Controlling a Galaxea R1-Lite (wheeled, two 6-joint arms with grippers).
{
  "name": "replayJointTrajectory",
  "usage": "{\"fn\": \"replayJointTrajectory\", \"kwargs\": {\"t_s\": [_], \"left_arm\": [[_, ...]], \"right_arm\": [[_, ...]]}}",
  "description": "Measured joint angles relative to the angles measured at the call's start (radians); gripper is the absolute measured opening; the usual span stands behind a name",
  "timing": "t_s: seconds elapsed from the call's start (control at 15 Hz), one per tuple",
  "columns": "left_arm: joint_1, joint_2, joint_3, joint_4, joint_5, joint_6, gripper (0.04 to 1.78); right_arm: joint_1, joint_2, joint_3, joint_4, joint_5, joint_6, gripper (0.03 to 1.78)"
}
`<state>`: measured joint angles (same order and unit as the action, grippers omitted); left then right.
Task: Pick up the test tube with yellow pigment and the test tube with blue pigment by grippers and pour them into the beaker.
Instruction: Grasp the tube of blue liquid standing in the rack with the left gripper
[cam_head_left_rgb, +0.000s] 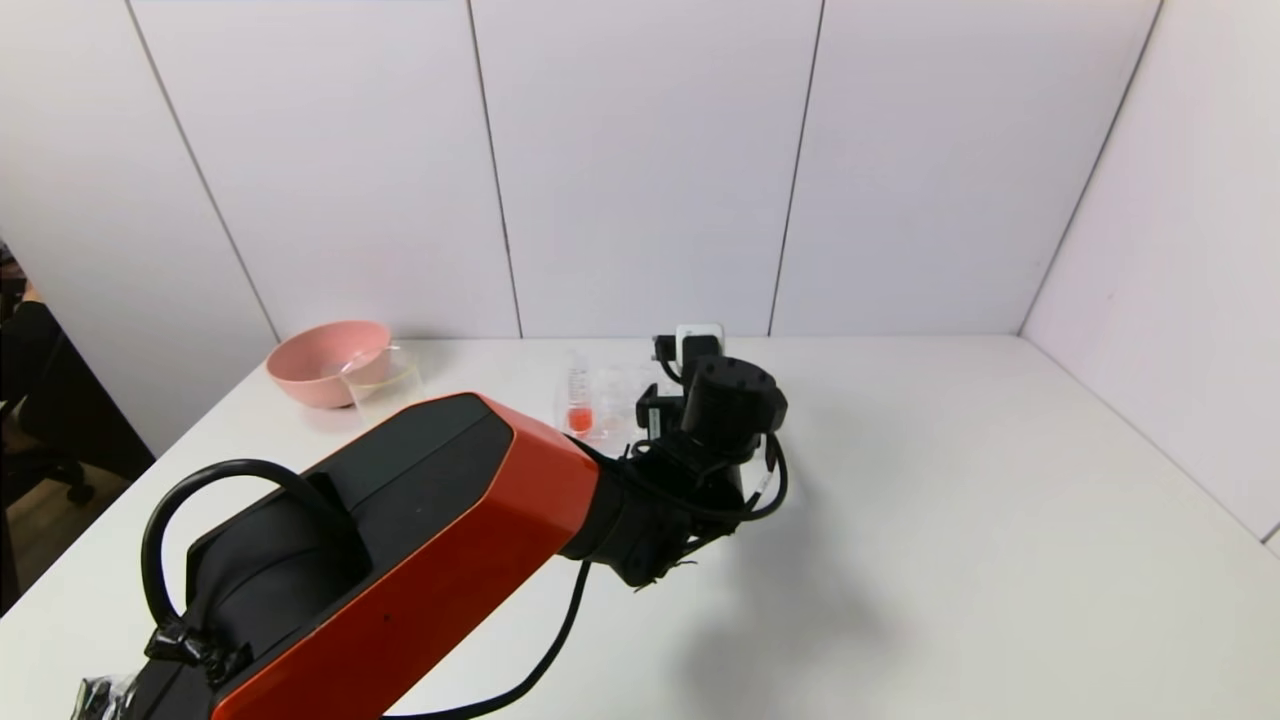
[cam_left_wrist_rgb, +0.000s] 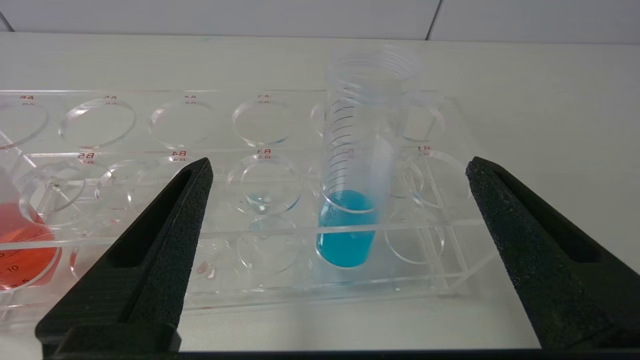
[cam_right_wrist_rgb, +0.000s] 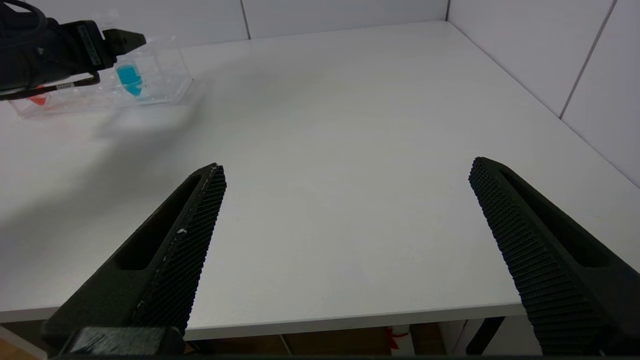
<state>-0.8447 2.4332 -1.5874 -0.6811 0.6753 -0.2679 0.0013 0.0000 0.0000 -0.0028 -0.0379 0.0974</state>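
The test tube with blue pigment (cam_left_wrist_rgb: 350, 220) stands upright in a clear tube rack (cam_left_wrist_rgb: 450, 240) at the table's middle back. My left gripper (cam_left_wrist_rgb: 339, 165) is open just in front of the rack. One finger lies on each side of the blue tube, and neither touches it. The tube also shows in the right wrist view (cam_right_wrist_rgb: 129, 77). The beaker (cam_head_left_rgb: 385, 378) stands at the back left beside the bowl, with a faint yellow tint in it. The test tube with yellow pigment is out of view. My right gripper (cam_right_wrist_rgb: 348, 166) is open and empty over the table's front edge.
A red-liquid tube (cam_left_wrist_rgb: 25, 245) stands at the rack's other end (cam_head_left_rgb: 578, 405). A pink bowl (cam_head_left_rgb: 328, 362) sits at the back left. My orange left arm (cam_head_left_rgb: 420, 520) reaches across the table's middle. White walls close the back and the right.
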Motion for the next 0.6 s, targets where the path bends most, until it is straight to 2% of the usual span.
{"fn": "replayJointTrajectory", "kwargs": {"t_s": [0.33, 0.47, 0.6], "left_arm": [[0.0, 0.016, -0.021, 0.013, -0.02, -0.002, 1.76], [0.001, 0.017, -0.025, 0.017, -0.019, -0.002, 1.64], [0.002, 0.018, -0.028, 0.02, -0.02, -0.002, 1.43]], "right_arm": [[0.0, 0.0, 0.0, 0.0, 0.0, 0.0, 1.77], [0.0, 0.0, 0.0, 0.0, 0.0, 0.0, 1.77], [0.0, 0.0, 0.0, 0.0, 0.0, -0.001, 1.77]]}}
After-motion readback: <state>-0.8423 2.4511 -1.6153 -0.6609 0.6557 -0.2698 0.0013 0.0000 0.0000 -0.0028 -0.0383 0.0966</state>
